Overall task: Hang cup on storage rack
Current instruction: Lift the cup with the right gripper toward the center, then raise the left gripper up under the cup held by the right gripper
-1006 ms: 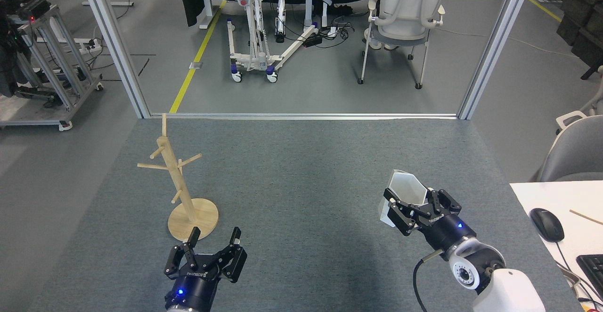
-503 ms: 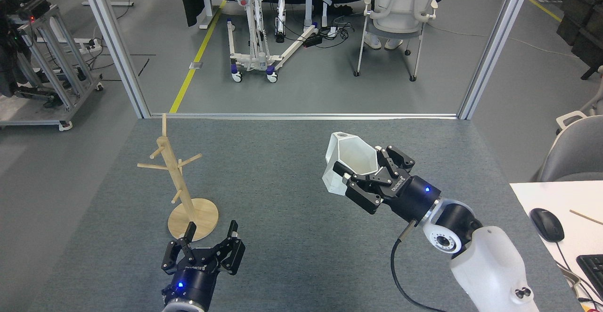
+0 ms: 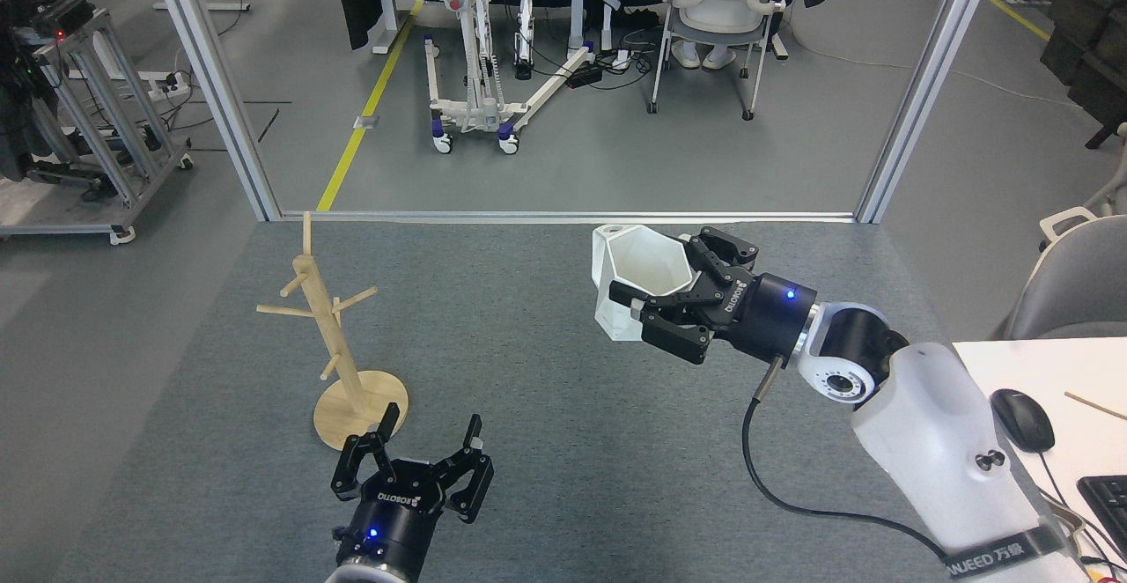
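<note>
A: Grey felt tabletop point(image 3: 546, 389), mostly bare, with a metal frame along its far edge and workshop floor beyond. Where's the cup?

B: The cup point(image 3: 636, 276) is off the tabletop, held in the right pincer point(image 3: 682, 297), fingers clamped on its wall. It's tipped so the hexagonal mouth faces up and toward the viewer, with the base pointing down.

A: And the rack?

B: The rack point(image 3: 339, 345) stands well to the left of the cup, on the left side of the tabletop, pole roughly upright, pegs angling up and outward. The pegs on its right side face the cup.

A: Which arm is nearer it?

B: The left pincer point(image 3: 427, 442), wide open and empty, sits just near of the rack's base. The right one has the cup, though.

A: Room to move?

B: Open felt between cup and rack. I judge a leftward carry is next, then lining the handle up with a peg; I can't make the handle out clearly here.
</note>
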